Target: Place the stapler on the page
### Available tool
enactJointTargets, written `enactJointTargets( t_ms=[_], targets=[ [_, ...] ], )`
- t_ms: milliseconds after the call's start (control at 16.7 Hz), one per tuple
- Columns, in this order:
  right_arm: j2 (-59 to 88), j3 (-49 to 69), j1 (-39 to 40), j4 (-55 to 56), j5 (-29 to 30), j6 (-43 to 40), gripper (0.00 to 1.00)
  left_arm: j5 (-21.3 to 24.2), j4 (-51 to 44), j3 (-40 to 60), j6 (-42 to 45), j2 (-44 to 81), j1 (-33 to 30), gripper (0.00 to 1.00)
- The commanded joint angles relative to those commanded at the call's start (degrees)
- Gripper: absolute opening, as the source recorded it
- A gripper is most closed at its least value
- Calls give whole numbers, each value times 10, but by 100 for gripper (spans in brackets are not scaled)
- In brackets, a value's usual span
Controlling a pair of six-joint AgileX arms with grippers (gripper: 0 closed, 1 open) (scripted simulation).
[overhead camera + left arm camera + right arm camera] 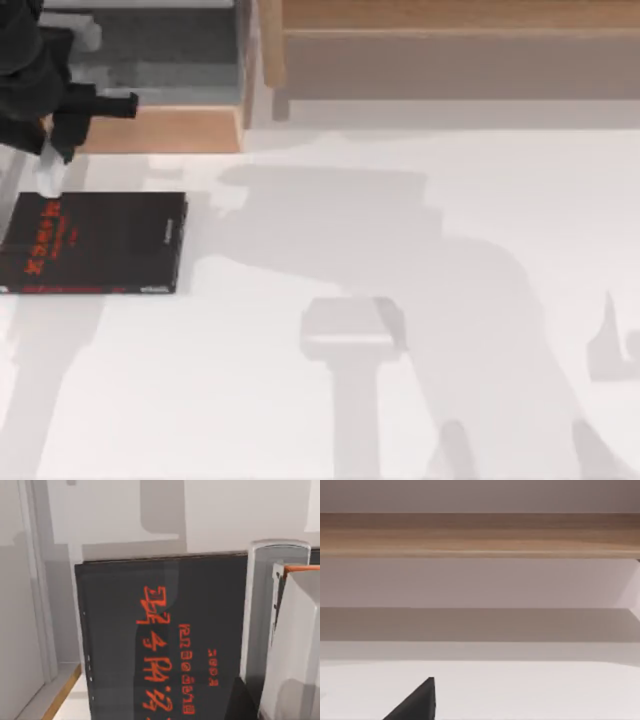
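Left pincer (50, 160), pointing down at the table's far left, grips the small white stapler (47, 175) above the flat black book page (100, 245).

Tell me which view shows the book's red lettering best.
The left wrist view: the black book lies close below, its red lettering large. The top view shows the book whole at the table's left, lettering small. The right wrist view faces a wooden shelf.
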Motion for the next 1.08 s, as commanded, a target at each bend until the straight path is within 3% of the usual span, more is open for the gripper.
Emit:
enactJointTargets(
  t_ms=[360, 1080],
  targets=[
    [0, 0, 0, 0, 0, 0, 100, 11, 13, -64, -48, 2, -10, 0],
    [0, 0, 0, 0, 0, 0, 100, 12, 71, -103, -48, 23, -9, 0]
  ],
)
